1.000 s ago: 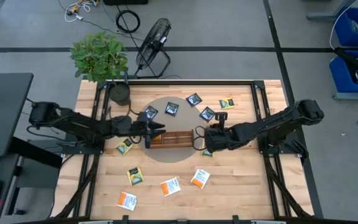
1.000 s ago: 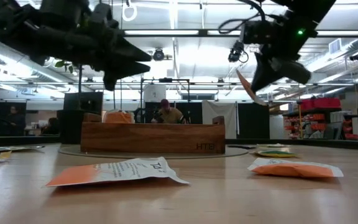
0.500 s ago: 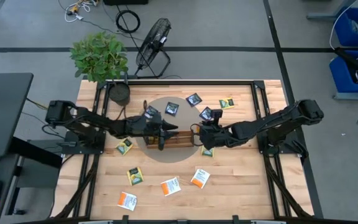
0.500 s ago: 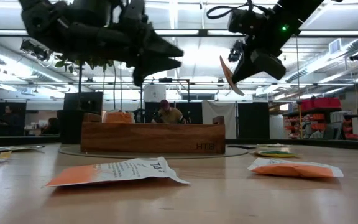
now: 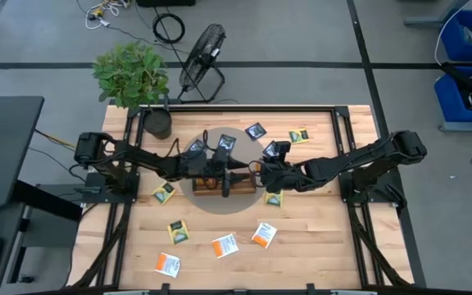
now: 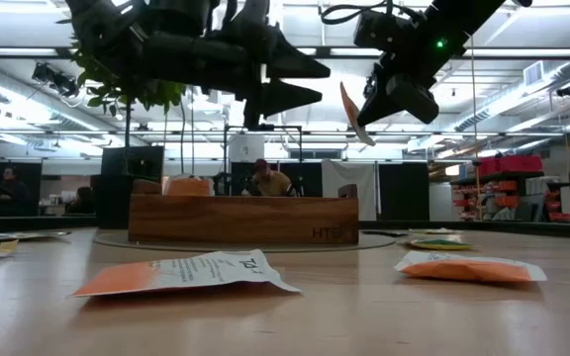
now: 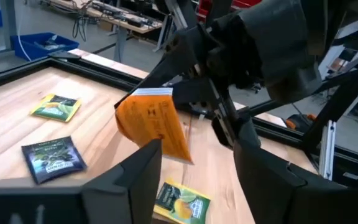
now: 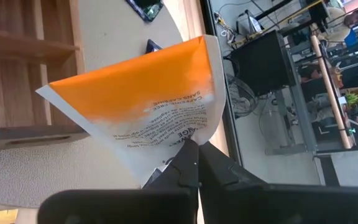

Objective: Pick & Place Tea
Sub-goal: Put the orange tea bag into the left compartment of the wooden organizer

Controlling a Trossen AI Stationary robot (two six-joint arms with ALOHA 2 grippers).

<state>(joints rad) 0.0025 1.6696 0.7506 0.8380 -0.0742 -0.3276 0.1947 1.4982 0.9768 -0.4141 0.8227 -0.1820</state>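
While right gripper [image 8: 194, 163] pinched orange sachet [image 8: 138, 96] above tray [image 5: 238, 184], I saw left gripper [image 7: 194, 165] fingers apart, empty, just beside.

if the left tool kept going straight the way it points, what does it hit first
Probably the orange sachet pinched in the right tool, hanging just ahead of the left tool's open fingers; the exact gap is unclear.

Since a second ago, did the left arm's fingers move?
Yes. In the high view the left gripper slid rightward along the wooden tray, toward the right gripper holding an orange sachet.
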